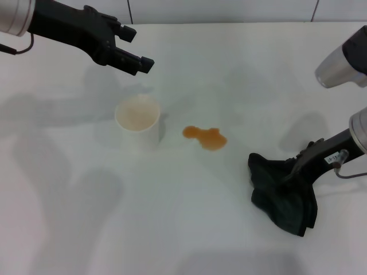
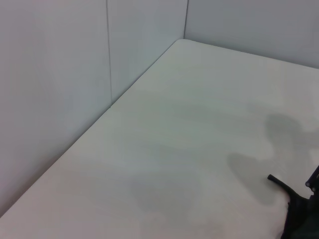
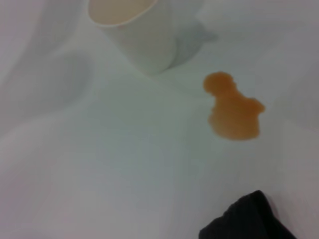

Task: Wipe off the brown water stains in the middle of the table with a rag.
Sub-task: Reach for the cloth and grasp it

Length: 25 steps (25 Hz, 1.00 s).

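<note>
The brown water stains (image 1: 205,137) form one small orange-brown blotch in the middle of the white table (image 1: 189,229), just right of a white cup. The right wrist view shows the blotch (image 3: 233,110) too. The black rag (image 1: 282,195) lies crumpled on the table to the right of the blotch, and one corner of the rag (image 3: 249,221) shows in the right wrist view. My right gripper (image 1: 293,171) reaches in from the right, low over the table, shut on the rag's upper folds. My left gripper (image 1: 135,48) hangs open above the table behind the cup, holding nothing.
A white paper cup (image 1: 138,121) with a pale tan inside stands upright left of the blotch, and the right wrist view also shows the cup (image 3: 137,35). A light wall (image 2: 75,74) runs along the table's far edge.
</note>
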Each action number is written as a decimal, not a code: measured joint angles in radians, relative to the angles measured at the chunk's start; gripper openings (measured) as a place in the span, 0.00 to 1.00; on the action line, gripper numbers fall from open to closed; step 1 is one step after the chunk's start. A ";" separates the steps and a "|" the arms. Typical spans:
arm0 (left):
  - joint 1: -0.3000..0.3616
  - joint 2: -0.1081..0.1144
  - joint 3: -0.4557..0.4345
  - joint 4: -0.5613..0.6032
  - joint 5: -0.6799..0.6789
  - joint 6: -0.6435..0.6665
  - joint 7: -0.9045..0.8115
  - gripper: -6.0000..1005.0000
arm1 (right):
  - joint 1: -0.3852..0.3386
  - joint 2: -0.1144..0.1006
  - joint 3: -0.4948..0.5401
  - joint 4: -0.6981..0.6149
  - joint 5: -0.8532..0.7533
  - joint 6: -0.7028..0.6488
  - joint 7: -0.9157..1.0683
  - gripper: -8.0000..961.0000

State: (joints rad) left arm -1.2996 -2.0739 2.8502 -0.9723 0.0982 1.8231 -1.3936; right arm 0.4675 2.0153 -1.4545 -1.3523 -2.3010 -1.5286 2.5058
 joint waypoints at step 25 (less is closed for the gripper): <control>-0.012 -0.002 0.000 0.000 0.011 -0.014 0.001 0.86 | 0.039 0.000 -0.036 0.106 -0.007 0.049 -0.002 0.72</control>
State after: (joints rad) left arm -1.3115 -2.0755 2.8502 -0.9725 0.1090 1.8089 -1.3927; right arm 0.5066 2.0156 -1.4910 -1.2459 -2.3076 -1.4801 2.5040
